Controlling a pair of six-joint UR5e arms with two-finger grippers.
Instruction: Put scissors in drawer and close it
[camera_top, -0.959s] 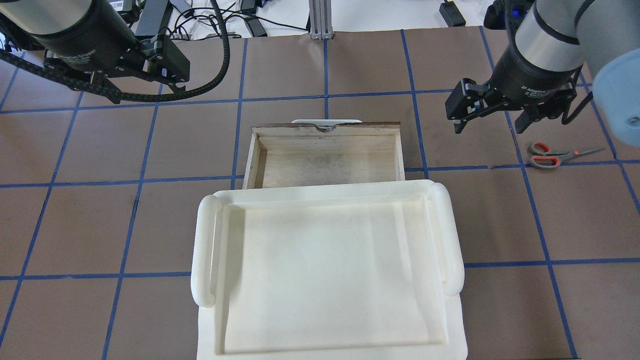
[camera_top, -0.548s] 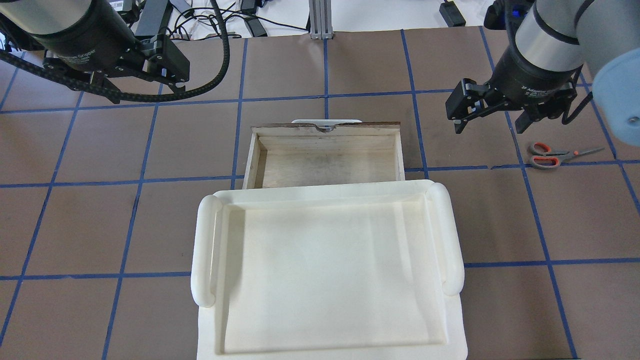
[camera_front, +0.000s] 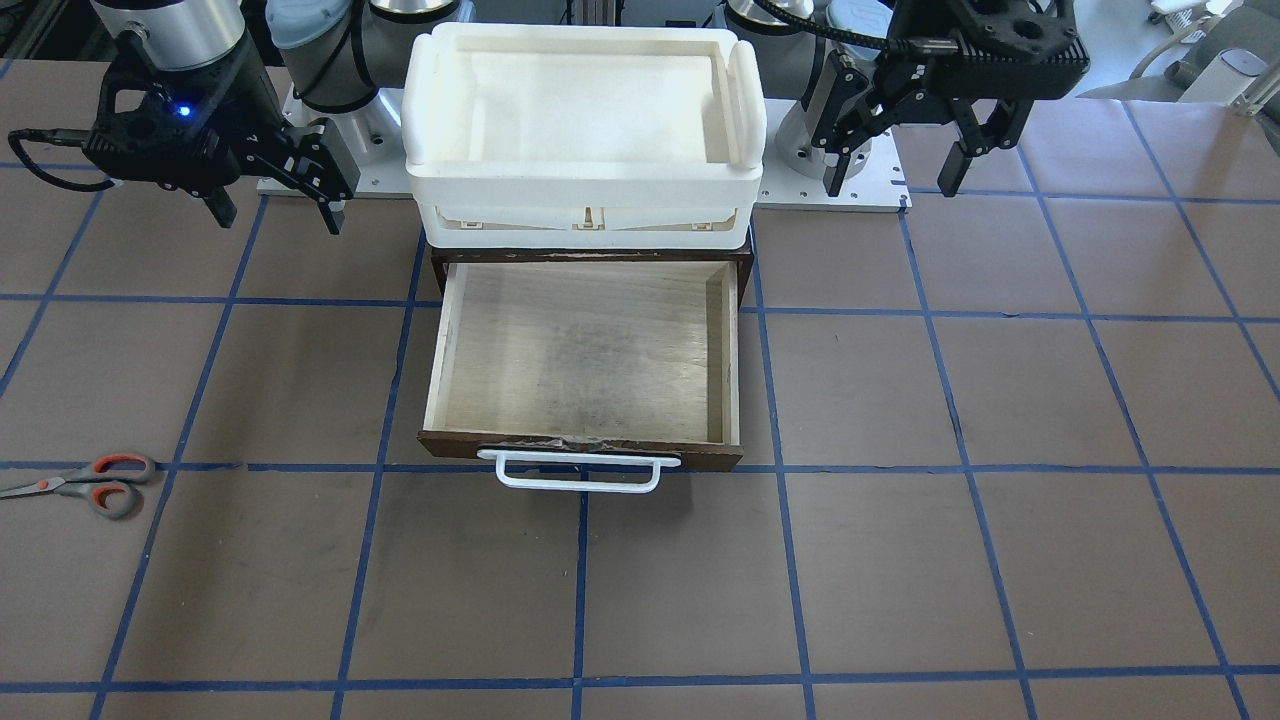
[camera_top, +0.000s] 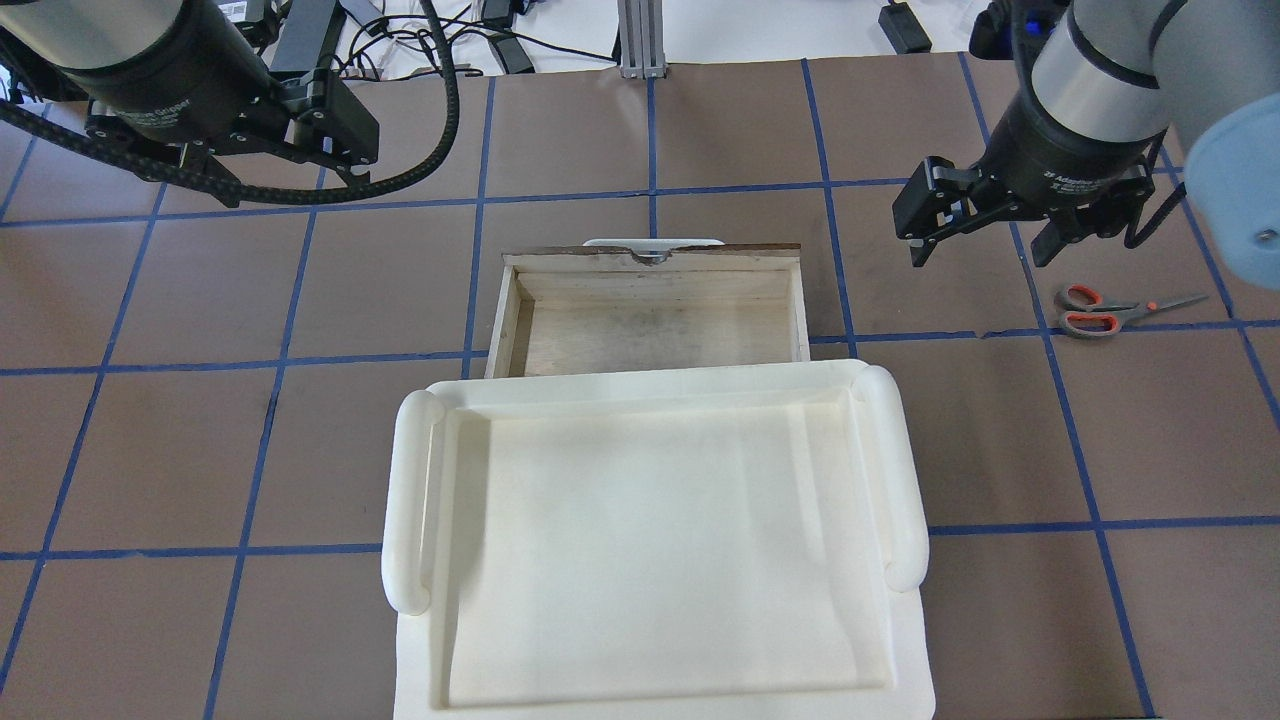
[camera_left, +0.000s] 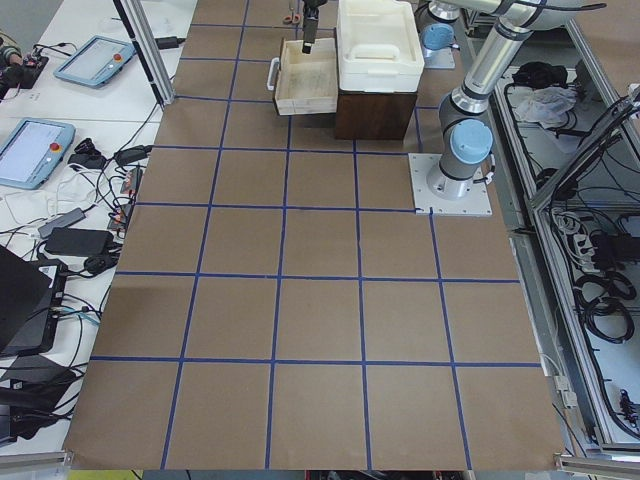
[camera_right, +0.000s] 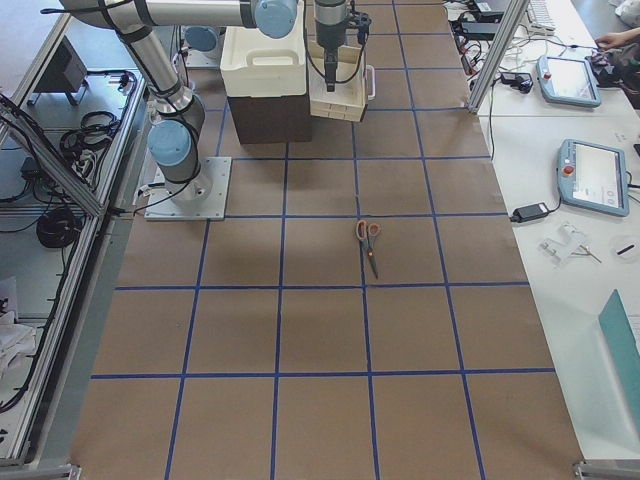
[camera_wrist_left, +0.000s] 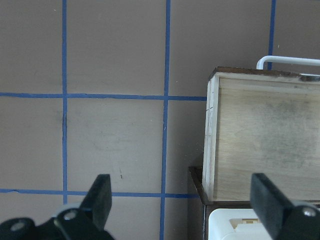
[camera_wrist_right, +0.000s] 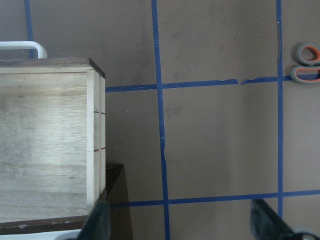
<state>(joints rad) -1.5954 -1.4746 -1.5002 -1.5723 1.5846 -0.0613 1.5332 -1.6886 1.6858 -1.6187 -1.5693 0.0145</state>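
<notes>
R pincer (camera_top: 980, 262) a hair nearer scissors (camera_top: 1125, 310), wide apart; L pincer (camera_front: 892, 185) unmoved, apart; drawer (camera_top: 801, 300) open.

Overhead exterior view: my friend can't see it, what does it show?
An empty wooden drawer sticks out open from under a white plastic bin. Grey-handled scissors lie on the brown table to its right, with the right claw open nearby.
</notes>
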